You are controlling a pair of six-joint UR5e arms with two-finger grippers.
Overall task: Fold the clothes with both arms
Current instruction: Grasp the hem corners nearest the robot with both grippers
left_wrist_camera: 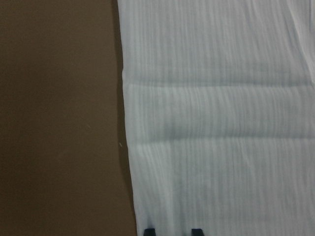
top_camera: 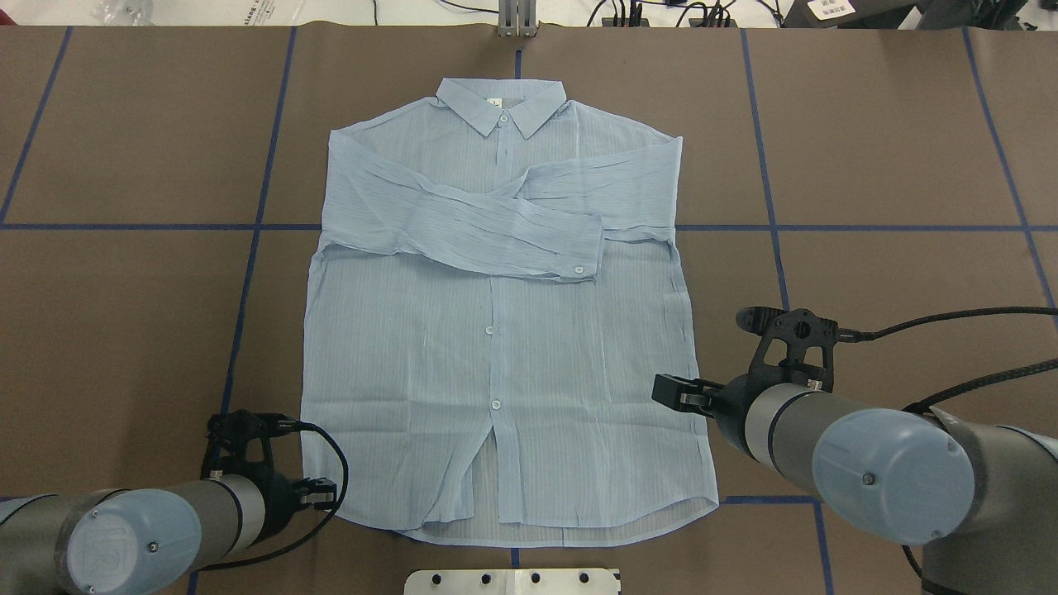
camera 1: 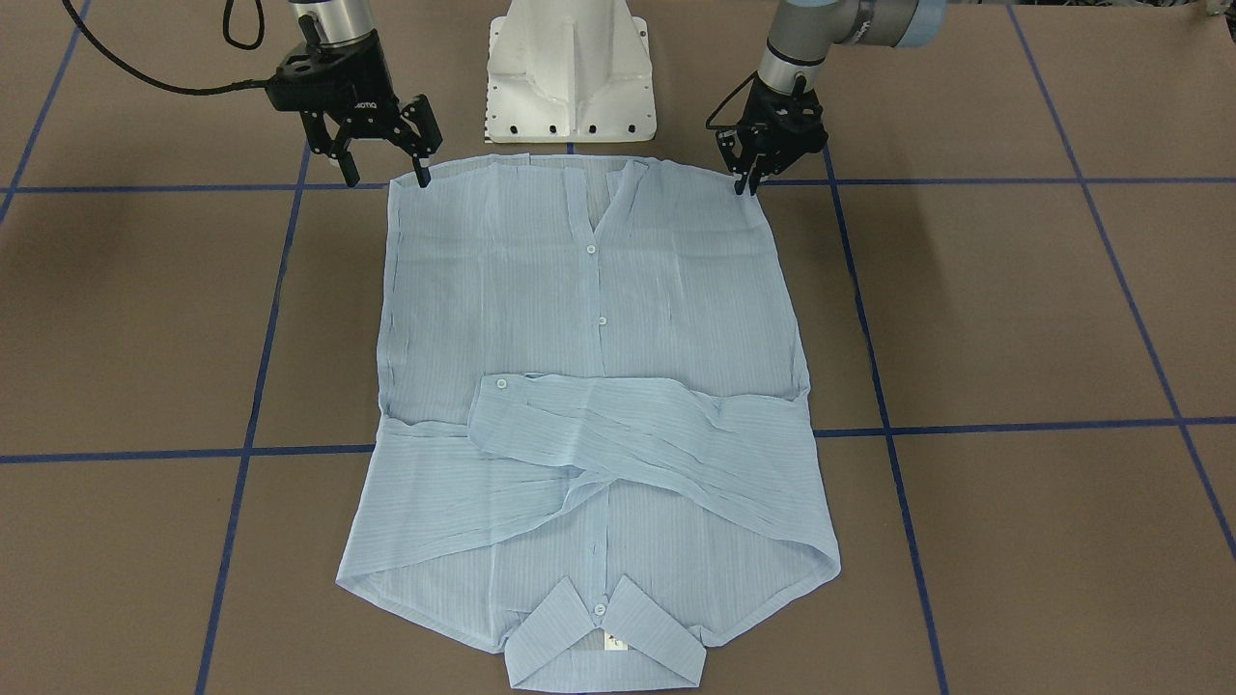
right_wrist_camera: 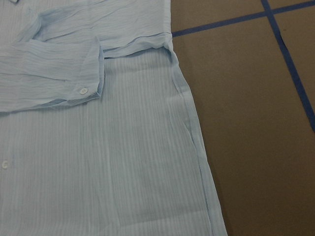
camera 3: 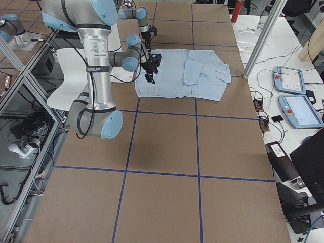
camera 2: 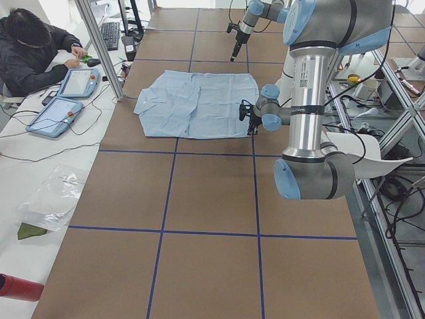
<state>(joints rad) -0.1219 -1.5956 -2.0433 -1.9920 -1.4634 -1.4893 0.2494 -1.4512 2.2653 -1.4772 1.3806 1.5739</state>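
Observation:
The light blue shirt (camera 1: 599,319) (top_camera: 496,355) lies flat and buttoned, its collar (top_camera: 500,103) away from the robot and both sleeves (top_camera: 488,223) crossed over the chest. My left gripper (camera 1: 747,181) (top_camera: 324,492) is low at the hem corner. In the left wrist view its fingertips (left_wrist_camera: 149,230) sit a narrow gap apart over the shirt's side edge (left_wrist_camera: 221,123), holding nothing. My right gripper (camera 1: 386,179) (top_camera: 674,392) hangs wide open high above the other hem corner, one fingertip by the cloth edge. The right wrist view shows the shirt's side seam (right_wrist_camera: 192,137) and no fingers.
The white pedestal base (camera 1: 570,68) stands just behind the hem. Blue tape lines (camera 1: 1014,425) cross the brown table. A person (camera 2: 33,50) sits at a side bench with two tablets (camera 2: 56,113) beyond the collar end.

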